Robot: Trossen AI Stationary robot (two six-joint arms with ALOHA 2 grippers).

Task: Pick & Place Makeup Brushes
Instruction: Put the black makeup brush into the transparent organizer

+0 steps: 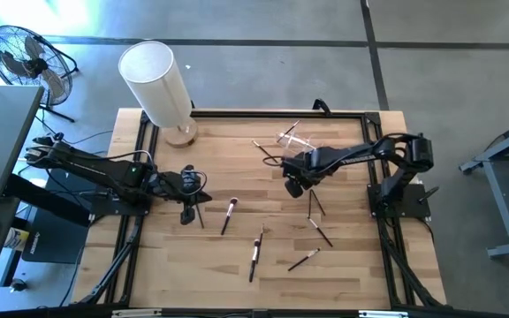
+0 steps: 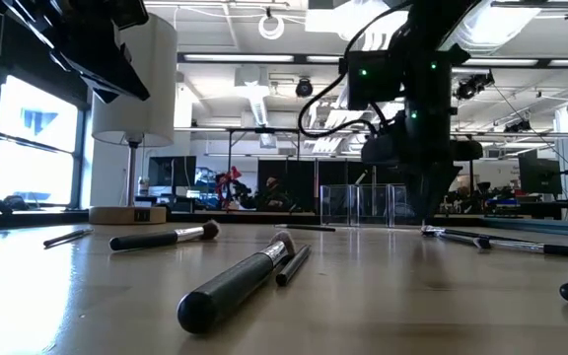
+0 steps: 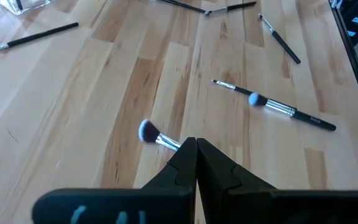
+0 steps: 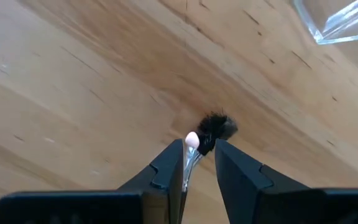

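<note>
Several dark-handled makeup brushes lie flat on the wooden table [image 1: 237,283], among them one with a pale tip [image 1: 230,215] and others [image 1: 255,253] [image 1: 304,259] [image 1: 320,231]. My left gripper [image 1: 189,210] is shut above the table's left middle. In the left wrist view the pale-tipped brush [image 3: 149,131] lies just beyond its fingertips [image 3: 196,142], handle hidden behind them. My right gripper [image 1: 292,187] points down at the table's far middle, part open above a makeup brush [image 4: 191,142] with a pink tip. A black bristle tuft [image 4: 217,126] shows beside that tip. My right gripper is not holding the pink-tipped brush, whose silver ferrule [image 4: 188,163] shows beside the inner side of one finger [image 4: 166,171]. The fingers come from above and point down, and the brush lies on the table beneath them. Whether the black tuft belongs to a second brush, I cannot tell.
A clear acrylic holder [image 1: 294,137] stands at the far middle, close to my right gripper. A white lamp shade [image 1: 155,81] on a wooden base [image 1: 182,135] stands at the far left corner. Two thin brushes [image 1: 315,203] lie near my right gripper.
</note>
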